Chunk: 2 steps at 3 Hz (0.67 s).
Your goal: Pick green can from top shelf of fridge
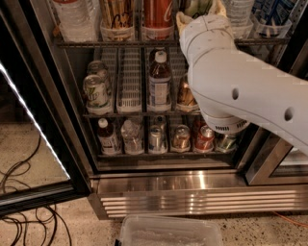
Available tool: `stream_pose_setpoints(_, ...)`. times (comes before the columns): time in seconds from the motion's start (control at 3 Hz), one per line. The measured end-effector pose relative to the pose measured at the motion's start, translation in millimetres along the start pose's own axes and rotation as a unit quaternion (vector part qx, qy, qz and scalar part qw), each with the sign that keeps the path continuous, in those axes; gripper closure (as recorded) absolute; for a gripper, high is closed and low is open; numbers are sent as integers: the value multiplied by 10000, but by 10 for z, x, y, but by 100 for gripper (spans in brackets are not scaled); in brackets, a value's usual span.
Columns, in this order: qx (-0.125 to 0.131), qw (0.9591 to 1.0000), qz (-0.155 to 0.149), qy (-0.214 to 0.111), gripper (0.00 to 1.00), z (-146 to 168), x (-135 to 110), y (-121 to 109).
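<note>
The fridge stands open in front of me, its top shelf running along the upper edge of the view. The green can shows only as a green-and-white sliver at the top, mostly cut off by the frame and hidden behind my wrist. My gripper is up at the top shelf, set around the green can at the end of the big white arm. A red can stands just left of it.
A gold-tan striped can and a clear bottle stand further left on the top shelf. Short green-and-white cans and a bottle are on the middle rack. The glass door hangs open on the left. A plastic bin and cables lie on the floor.
</note>
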<state>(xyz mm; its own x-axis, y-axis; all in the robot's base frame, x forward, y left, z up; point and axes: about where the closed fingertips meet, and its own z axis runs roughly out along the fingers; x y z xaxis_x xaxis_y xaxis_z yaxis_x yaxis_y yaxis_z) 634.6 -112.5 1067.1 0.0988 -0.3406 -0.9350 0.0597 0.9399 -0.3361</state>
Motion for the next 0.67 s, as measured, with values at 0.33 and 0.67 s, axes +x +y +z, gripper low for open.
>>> stream_pose_setpoints(0.33,129,9999,-70,-23,48,53,22,-80)
stream_pose_setpoints(0.67,139,9999,-71,-32,48,73,26,-97)
